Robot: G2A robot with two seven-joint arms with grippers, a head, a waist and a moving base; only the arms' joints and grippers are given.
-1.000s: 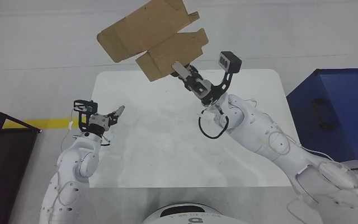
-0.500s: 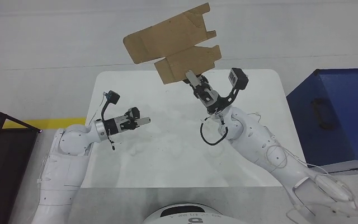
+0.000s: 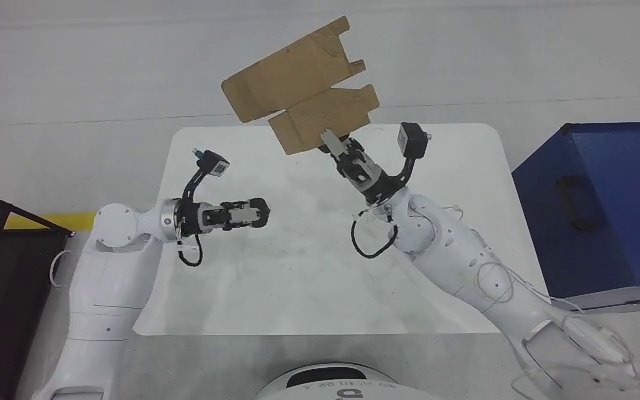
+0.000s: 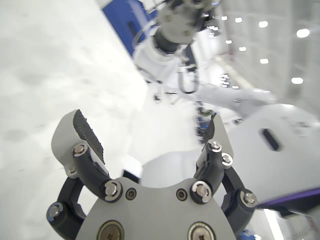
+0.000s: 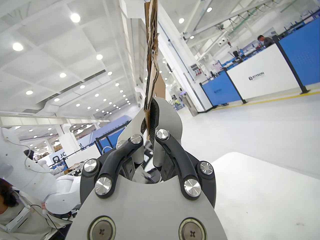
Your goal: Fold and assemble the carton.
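Note:
A flattened brown carton [image 3: 298,88] hangs in the air above the table's far edge, its flaps spread wide. My right gripper [image 3: 330,139] is shut on its lower edge; in the right wrist view the cardboard [image 5: 152,58] runs edge-on up from between the fingertips of that gripper [image 5: 149,116]. My left gripper [image 3: 262,211] hovers over the left middle of the white table [image 3: 300,290], pointing toward the right arm. Its fingers [image 4: 86,136] stand wide apart with nothing between them [image 4: 150,128].
A blue bin [image 3: 585,205] stands off the table's right edge. A dark object [image 3: 25,290] sits on the floor at the left, beside a yellow floor line [image 3: 90,220].
My left arm has swung in from the table's left edge toward the middle, the gripper turning to face right. The right arm has lowered the carton a little, tilting it.

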